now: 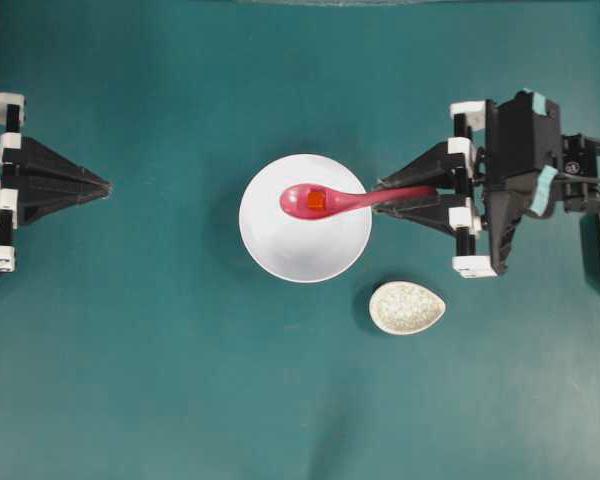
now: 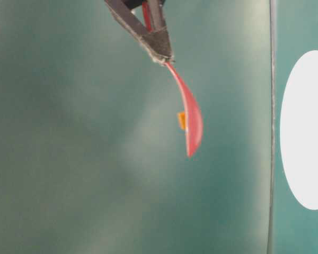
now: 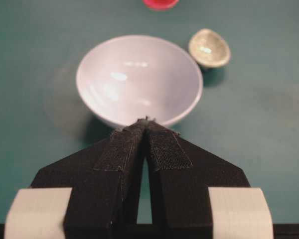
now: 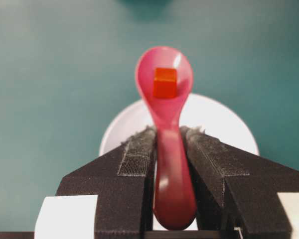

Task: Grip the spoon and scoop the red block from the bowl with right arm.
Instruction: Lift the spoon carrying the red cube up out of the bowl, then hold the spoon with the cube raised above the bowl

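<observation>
Left gripper (image 1: 108,186) is sitting at the table's left edge, fingers pressed together, gripping nothing. Bowl (image 1: 305,240), plain white, is standing mid-table. Spoon (image 1: 345,199), glossy pink-red, is hanging over the bowl, scoop level, carrying the tiny red block (image 1: 316,200) inside. Right gripper (image 1: 380,196) is reaching in horizontally from the right, clamping the handle. Speckled dish (image 1: 407,307) is lying just beside the bowl.

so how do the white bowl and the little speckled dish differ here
The white bowl is round, plain and far wider; the speckled dish is egg-shaped, cream and small. The spoon holding the red block hangs over the bowl; nothing hangs over the dish. Both sit upright on the table with nothing in them.
</observation>
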### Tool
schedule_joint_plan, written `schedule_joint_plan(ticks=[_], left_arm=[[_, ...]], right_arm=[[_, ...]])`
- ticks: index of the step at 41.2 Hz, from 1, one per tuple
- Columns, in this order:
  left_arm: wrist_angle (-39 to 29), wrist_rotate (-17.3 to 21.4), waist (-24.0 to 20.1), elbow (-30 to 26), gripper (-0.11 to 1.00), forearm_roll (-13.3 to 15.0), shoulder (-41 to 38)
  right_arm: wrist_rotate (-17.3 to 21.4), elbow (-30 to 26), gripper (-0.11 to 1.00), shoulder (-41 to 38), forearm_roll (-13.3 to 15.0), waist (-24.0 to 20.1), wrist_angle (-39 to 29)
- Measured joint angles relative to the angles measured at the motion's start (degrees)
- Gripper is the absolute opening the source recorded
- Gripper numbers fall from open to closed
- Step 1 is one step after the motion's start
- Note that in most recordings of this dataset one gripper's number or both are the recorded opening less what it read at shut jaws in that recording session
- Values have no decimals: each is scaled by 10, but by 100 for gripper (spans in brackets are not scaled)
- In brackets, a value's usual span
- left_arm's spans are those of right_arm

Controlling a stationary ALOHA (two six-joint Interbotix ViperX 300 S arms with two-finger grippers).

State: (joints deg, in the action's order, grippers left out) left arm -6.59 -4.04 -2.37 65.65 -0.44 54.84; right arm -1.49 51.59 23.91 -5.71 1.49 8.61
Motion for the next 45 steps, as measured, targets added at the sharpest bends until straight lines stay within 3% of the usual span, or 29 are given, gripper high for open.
schedule_joint_plan(ticks=[20,32,45], left_arm=[[0,0,0,0,0,0,0],[-1,12,3,0,0,0,-1],[-1,12,3,0,0,0,-1]], right_arm=[[11,-7,24,-1,-25,25,-18],[12,-32,24,-1,-25,25,-76],[8,-42,24,-1,-19,25,-84]])
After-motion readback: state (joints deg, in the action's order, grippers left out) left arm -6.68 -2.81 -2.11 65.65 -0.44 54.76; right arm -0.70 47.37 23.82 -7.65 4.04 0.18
